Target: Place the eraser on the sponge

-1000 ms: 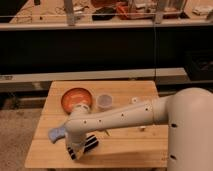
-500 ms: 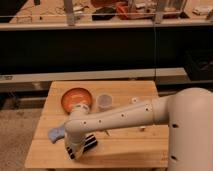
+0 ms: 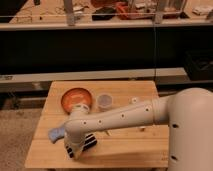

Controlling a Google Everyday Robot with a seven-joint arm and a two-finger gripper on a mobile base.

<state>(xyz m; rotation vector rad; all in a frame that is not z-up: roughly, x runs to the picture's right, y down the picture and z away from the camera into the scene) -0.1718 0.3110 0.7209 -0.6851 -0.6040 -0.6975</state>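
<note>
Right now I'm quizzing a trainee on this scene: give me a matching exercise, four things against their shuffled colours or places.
1 sponge
2 eraser
3 bowl
4 pincer

a orange, back left of the table
b black, striped, right of the sponge
c light blue, near the left edge
d low at the table's front, by the eraser

Pairs: 1-c, 2-b, 3-a, 4-d.
</note>
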